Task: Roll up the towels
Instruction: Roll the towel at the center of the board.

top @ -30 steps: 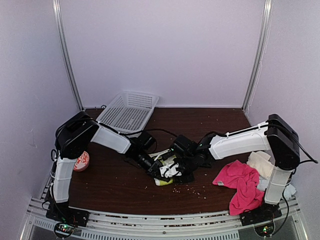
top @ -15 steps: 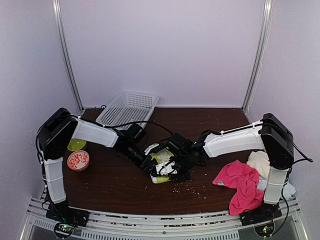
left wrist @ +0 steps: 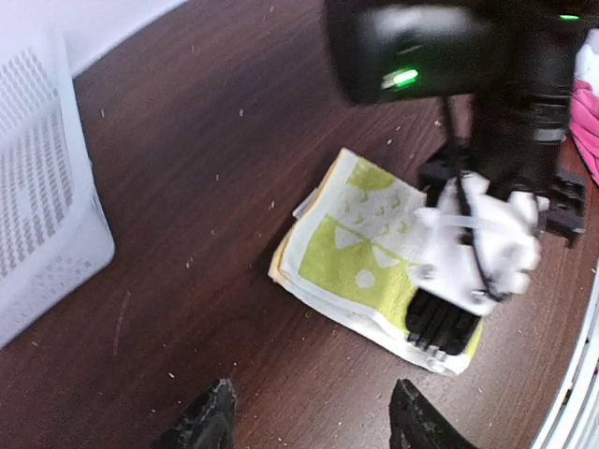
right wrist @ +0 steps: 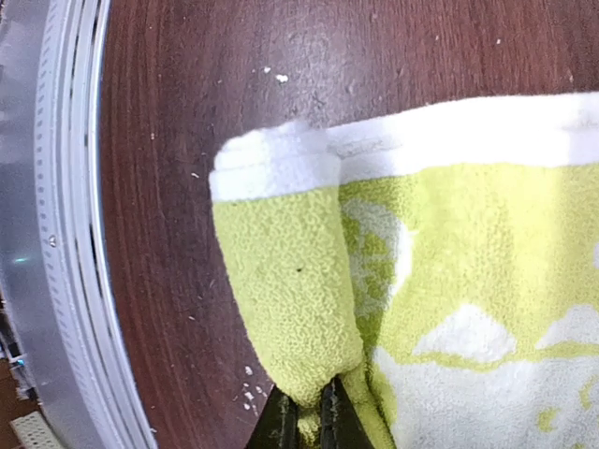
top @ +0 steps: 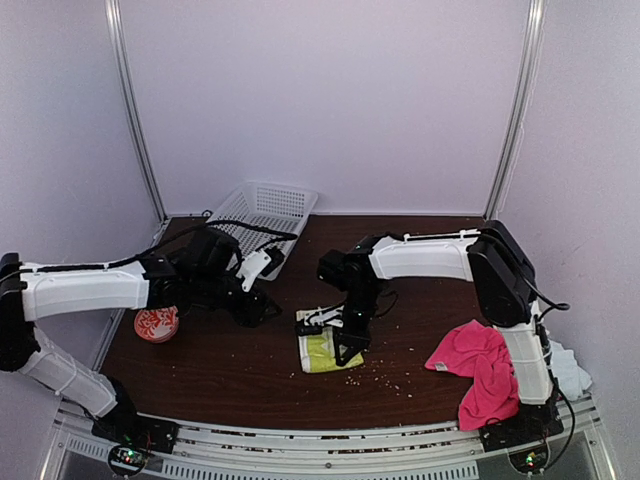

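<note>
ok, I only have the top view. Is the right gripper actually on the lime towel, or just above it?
Observer: On it. The right wrist view shows the right gripper shut on a fold at the edge of the lime towel.
Operator: Left gripper holding anything?
Observer: No. The left wrist view shows the left gripper open and empty over bare table, apart from the towel.
Operator: Towel flat or folded?
Observer: Folded. The left wrist view shows stacked layers along its edge.

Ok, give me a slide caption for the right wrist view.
Right gripper pinching a raised fold of the lime-yellow towel on the dark wooden table.
</note>
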You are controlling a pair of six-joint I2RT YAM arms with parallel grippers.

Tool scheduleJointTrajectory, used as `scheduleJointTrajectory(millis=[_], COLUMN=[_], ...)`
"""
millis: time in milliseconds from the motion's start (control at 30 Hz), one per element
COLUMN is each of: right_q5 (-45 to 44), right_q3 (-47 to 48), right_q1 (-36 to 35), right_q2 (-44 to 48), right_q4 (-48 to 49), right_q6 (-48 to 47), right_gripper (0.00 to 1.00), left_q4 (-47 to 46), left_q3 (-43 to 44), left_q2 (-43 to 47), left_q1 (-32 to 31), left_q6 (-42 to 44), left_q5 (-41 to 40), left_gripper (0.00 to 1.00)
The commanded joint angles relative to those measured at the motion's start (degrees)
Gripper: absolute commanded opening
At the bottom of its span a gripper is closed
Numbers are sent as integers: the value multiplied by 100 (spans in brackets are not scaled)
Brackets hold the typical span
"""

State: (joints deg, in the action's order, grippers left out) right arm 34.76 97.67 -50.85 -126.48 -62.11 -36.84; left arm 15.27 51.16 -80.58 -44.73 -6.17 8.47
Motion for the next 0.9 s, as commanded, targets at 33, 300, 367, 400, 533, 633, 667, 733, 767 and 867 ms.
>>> scheduleJointTrajectory(millis=[33,300,367,400,533,633,667,733,767,867], right_q5=[551,646,600,603,589,561,565,575,582,603], right_q3=[661,1818,1852,1933,2022,1996,1981,1959,1958,1951], right_q1=[406,738,742,741,743,747,746,744,744,740], right_q2=[-865,-1983,-2100,-2120,-2127,-2136,-2143,-2144,-2144,-2144], right_q4=[-1278,-1567,-1563,-1561,-1541,-1535,-1528,-1516,-1511,-1489], right_q6=[320,519,598,612,660,678,678,687,691,709], right_gripper=[0,0,0,0,0,0,0,0,0,0], left_q4=[-932,-457,-404,-391,-334,-436,-483,-507,-520,-621], left_q3=[-367,475,648,710,978,1045,1045,1066,1080,1088], left_q2=[1013,-282,-685,-861,-1653,-1998,-2089,-2284,-2375,-2549], left_q1=[-1024,-1970,-2029,-2032,-2031,-2033,-2031,-2035,-2031,-2036], left_q6=[1150,1966,2074,2113,2245,2342,2367,2422,2448,2459], left_q5=[-1261,-936,-835,-797,-794,-760,-794,-905,-951,-926], left_gripper=[60,57,55,55,56,53,52,50,48,41])
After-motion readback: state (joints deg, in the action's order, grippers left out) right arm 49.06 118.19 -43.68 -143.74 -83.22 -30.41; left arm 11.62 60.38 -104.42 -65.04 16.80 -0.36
